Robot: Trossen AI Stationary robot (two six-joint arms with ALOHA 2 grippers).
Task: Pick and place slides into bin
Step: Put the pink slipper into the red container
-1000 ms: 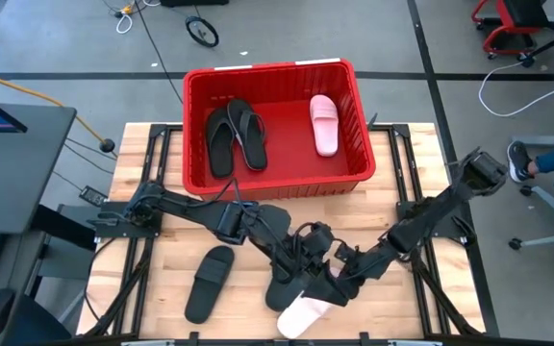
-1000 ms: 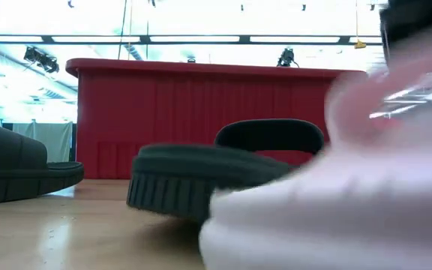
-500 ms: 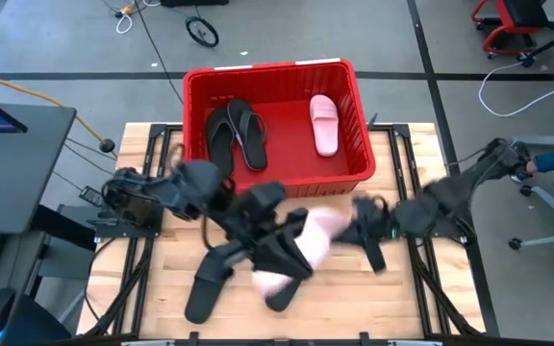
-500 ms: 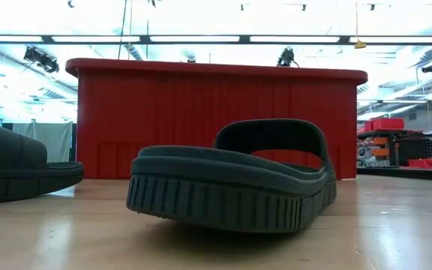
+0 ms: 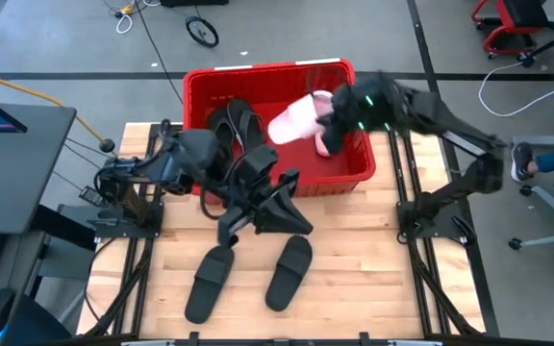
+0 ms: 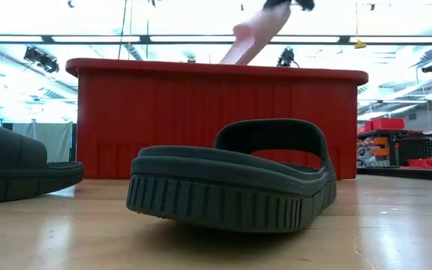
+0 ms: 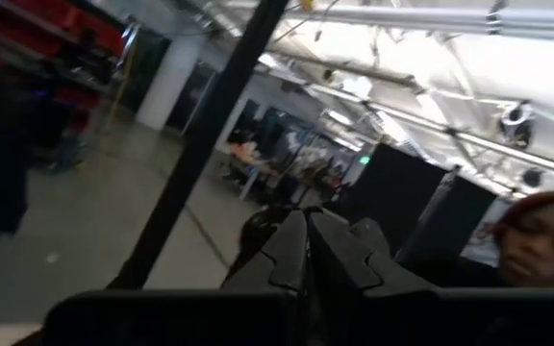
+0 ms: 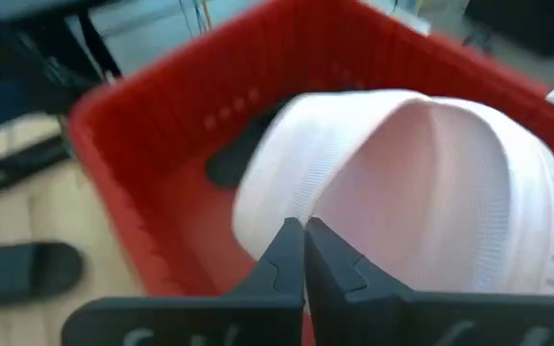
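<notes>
The right gripper (image 5: pixel 327 117) hung above the bin (image 5: pixel 352 171), its jaws clamped on the edge of a pale pink slide (image 5: pixel 294 120) that dangled tilted over the open crate, presumably so that it could drop straight in without catching the thick rim. In the right wrist view the pink slide (image 8: pixel 421 202) filled the space just past the closed fingertips, with the red ribbed wall of the bin (image 8: pixel 152 183) below it. In the low view, the pink slide (image 6: pixel 250 37) showed just above the bin's rim (image 6: pixel 216 69). Already in the bin lay two black slides (image 5: pixel 236 130) side by side and a second pink slide (image 5: pixel 327 144), partly hidden beneath the carried one; the free floor seemed to lie between those, so the drop had some room. The left gripper (image 5: pixel 282 207) was stretched out over the desk (image 5: pixel 354 250) just in front of the bin's near wall, jaws together and holding nothing, to judge by the left wrist view, where the fingers (image 7: pixel 301 252) met and pointed up into the room, with a person partly in view at the edge. Two more black slides (image 5: pixel 289 271) rested on the desk in front of the left arm, near each other but apart, not yet taken. The left arm stood between them and the bin, so it would likely have to fetch them itself.
</notes>
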